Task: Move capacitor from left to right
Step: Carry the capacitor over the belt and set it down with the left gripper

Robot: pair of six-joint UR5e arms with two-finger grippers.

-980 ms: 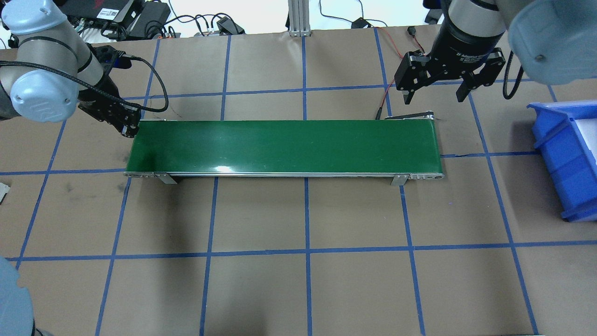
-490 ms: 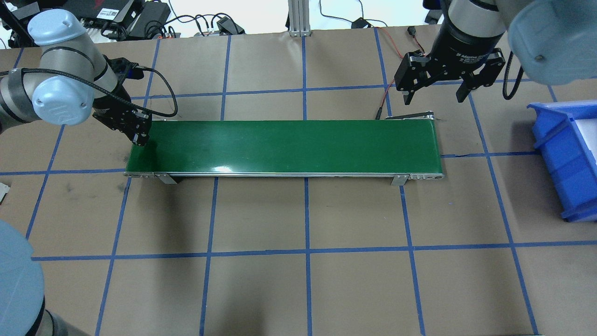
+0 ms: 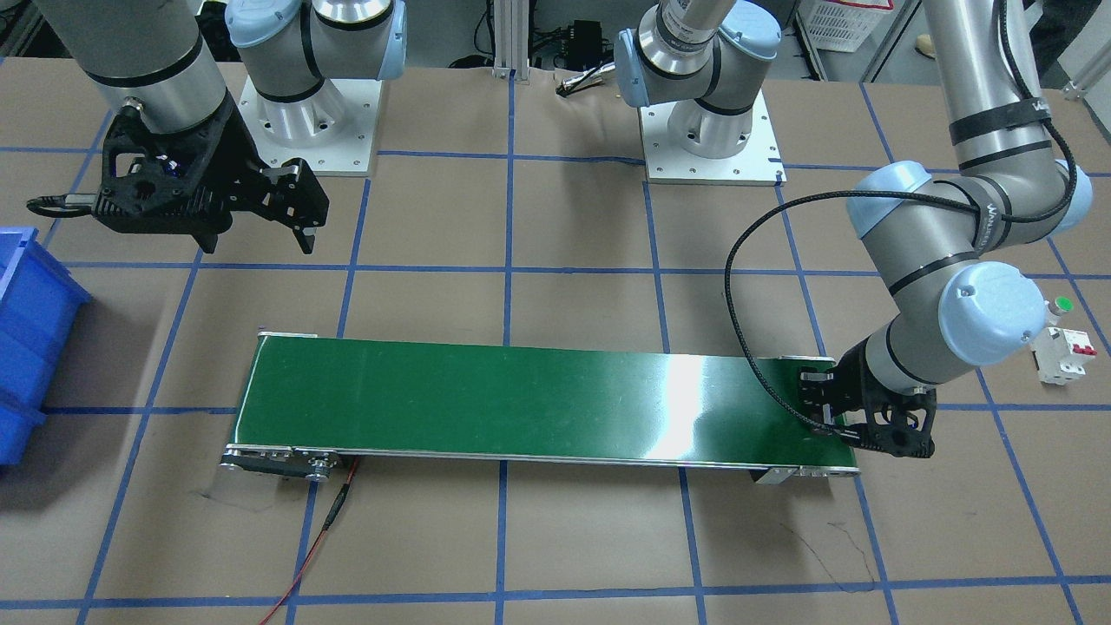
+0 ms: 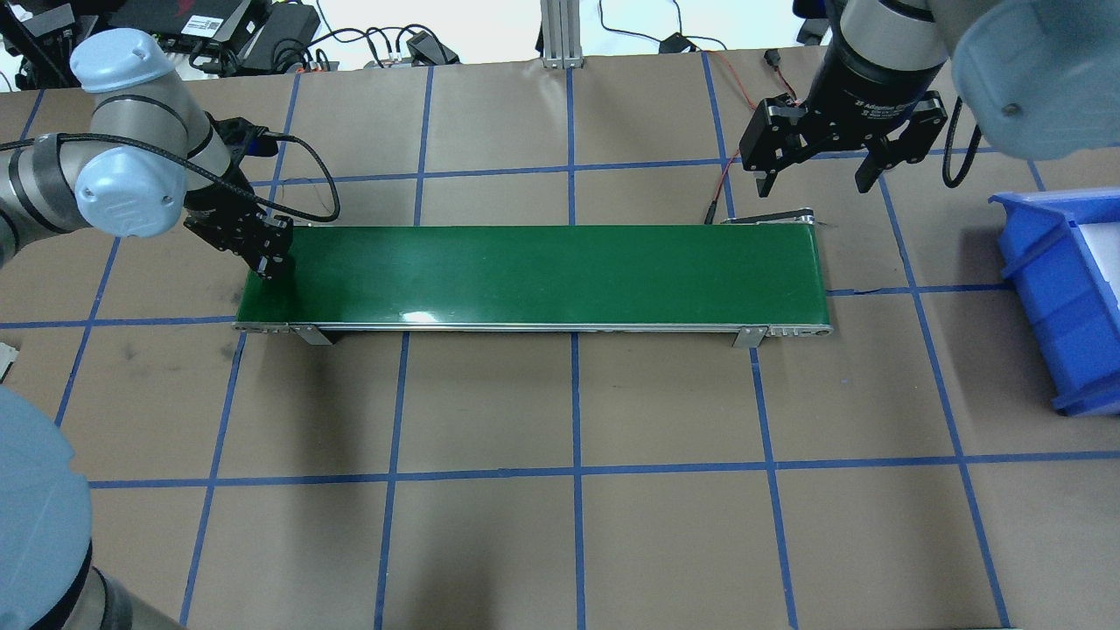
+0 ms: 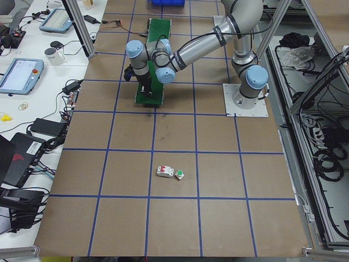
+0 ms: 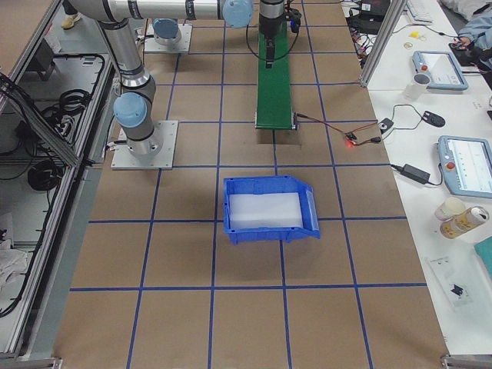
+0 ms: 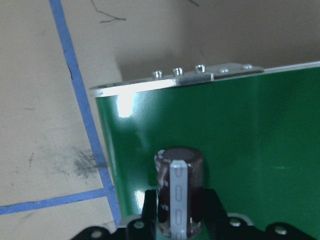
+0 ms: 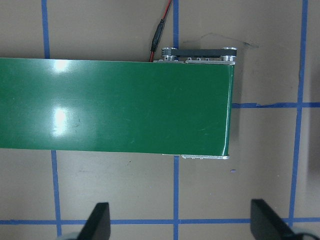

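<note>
The capacitor [image 7: 180, 192], a stubby dark brown cylinder with a pale stripe, sits clamped between the fingers of my left gripper [image 7: 179, 210]. That gripper [image 4: 267, 258] hangs over the left end of the green conveyor belt [image 4: 534, 276], low above it; in the front-facing view it [image 3: 855, 417] is at the belt's right end. My right gripper [image 4: 818, 166] is open and empty, behind the belt's right end; its fingertips [image 8: 100, 220] hang high above the table.
A blue bin [image 4: 1063, 289] stands at the table's right edge, also in the right side view [image 6: 265, 209]. A white circuit breaker [image 3: 1061, 351] and a green-capped push button [image 3: 1060, 305] lie on the table on my left. A red wire [image 4: 722, 188] runs behind the belt.
My left gripper has come down a little at the belt's left end, carrying the capacitor. The right arm has not moved.
</note>
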